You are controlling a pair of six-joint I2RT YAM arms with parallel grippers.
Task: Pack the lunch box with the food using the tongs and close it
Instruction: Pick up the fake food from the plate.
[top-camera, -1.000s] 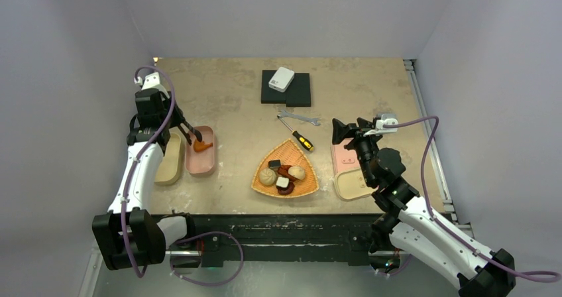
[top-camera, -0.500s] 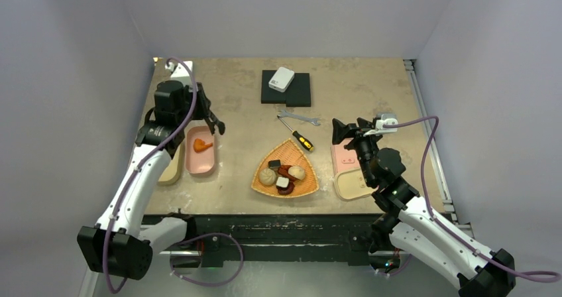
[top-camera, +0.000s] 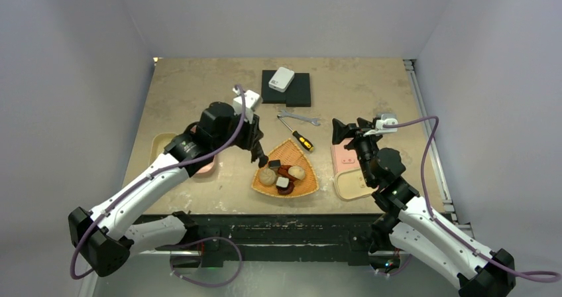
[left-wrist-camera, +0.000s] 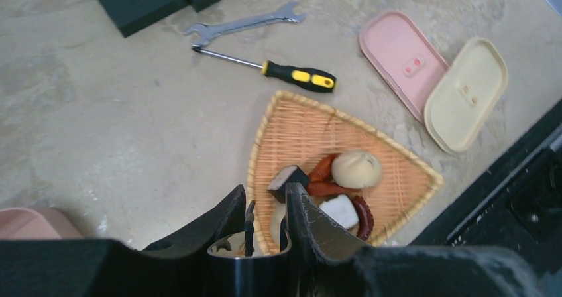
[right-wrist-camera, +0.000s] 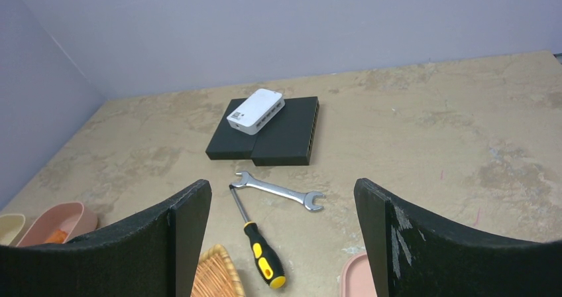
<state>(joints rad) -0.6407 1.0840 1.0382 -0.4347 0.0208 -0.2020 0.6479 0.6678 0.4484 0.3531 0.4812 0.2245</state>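
Note:
The woven basket (top-camera: 303,189) holds the food: two beige buns (top-camera: 268,176), a black-and-white piece (left-wrist-camera: 288,179), a brown sausage (left-wrist-camera: 323,168) and red bits. My left gripper (left-wrist-camera: 266,191) hangs over the basket's left corner, shut on the slim dark tongs (left-wrist-camera: 249,221), whose tips point down at the basket's edge (top-camera: 261,160). The pink lunch box (right-wrist-camera: 56,221) at the left holds an orange piece (right-wrist-camera: 56,236); my left arm covers most of the box in the top view. My right gripper (right-wrist-camera: 281,187) hovers open and empty near the lids.
A pink lid (left-wrist-camera: 403,58) and a beige lid (left-wrist-camera: 466,95) lie right of the basket. A beige box (top-camera: 159,144) sits at far left. A silver wrench (top-camera: 299,118), a yellow-and-black screwdriver (top-camera: 302,140) and a black block (top-camera: 295,91) with a white device (top-camera: 281,79) lie behind.
My left arm released the orange piece into the pink box, then swung right with the tongs to the basket's left corner. The right arm has not moved.

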